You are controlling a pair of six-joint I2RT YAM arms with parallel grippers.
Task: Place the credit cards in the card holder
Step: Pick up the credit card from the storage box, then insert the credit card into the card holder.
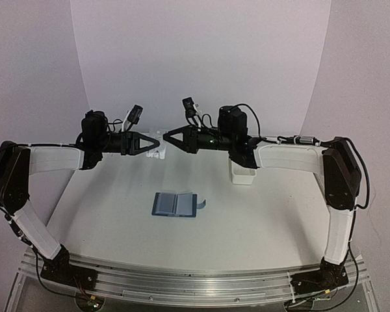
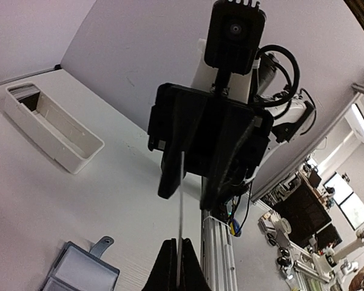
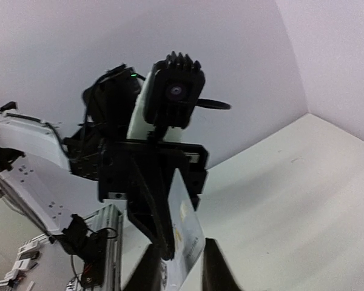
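The dark-blue card holder [image 1: 175,205] lies open on the table, pale pocket pages up and snap tab to the right; its corner shows in the left wrist view [image 2: 79,273]. My left gripper [image 1: 155,144] is raised at the back centre, shut on a pale credit card [image 2: 181,206] seen edge-on [image 1: 158,155]. My right gripper [image 1: 169,136] faces it tip to tip. Its jaws stand open around the card's free end [image 3: 185,233], with a gap on one side. In the wrist views the left gripper [image 2: 177,270] pinches the card and the right gripper [image 3: 181,270] straddles it.
A long white rectangular tray [image 1: 242,174] stands right of centre under the right arm and shows in the left wrist view [image 2: 54,130]. The aluminium rail [image 1: 182,283] with both arm bases runs along the near edge.
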